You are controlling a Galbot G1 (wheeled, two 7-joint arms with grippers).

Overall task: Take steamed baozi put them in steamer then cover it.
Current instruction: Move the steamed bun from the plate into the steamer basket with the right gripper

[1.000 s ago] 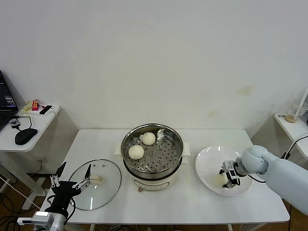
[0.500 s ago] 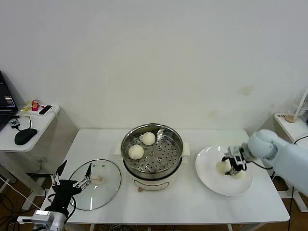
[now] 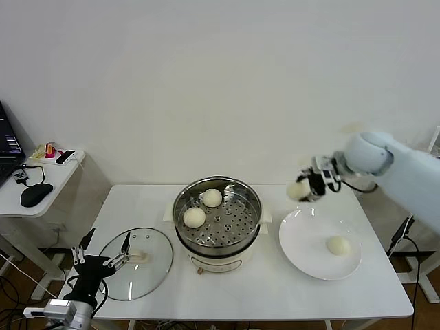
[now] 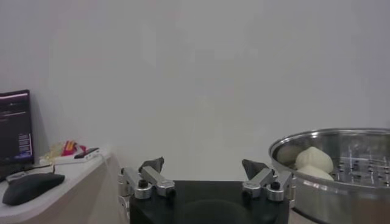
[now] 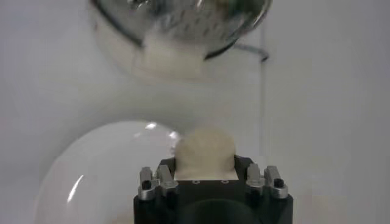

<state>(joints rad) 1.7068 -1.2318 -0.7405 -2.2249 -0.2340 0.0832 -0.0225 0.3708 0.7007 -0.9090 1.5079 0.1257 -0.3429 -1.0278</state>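
Note:
My right gripper (image 3: 307, 187) is shut on a baozi (image 3: 298, 190) and holds it in the air above the far left rim of the white plate (image 3: 300, 240), right of the steamer (image 3: 218, 216). The held baozi fills the jaws in the right wrist view (image 5: 205, 152). Two baozi (image 3: 194, 217) (image 3: 212, 198) lie on the steamer's perforated tray. One baozi (image 3: 337, 245) lies on the plate. The glass cover (image 3: 148, 271) with its cream handle (image 3: 139, 257) lies flat on the table left of the steamer. My left gripper (image 3: 102, 260) is open at the cover's front left edge.
A side desk (image 3: 48, 172) with a black mouse (image 3: 36, 194) and small items stands at the far left. A white wall runs close behind the table. Another small table (image 3: 416, 172) stands at the far right.
My right gripper closed on a baozi on the plate, lifted it and carried it up and towards the steamer. One baozi stayed on the plate. The left arm has not moved.

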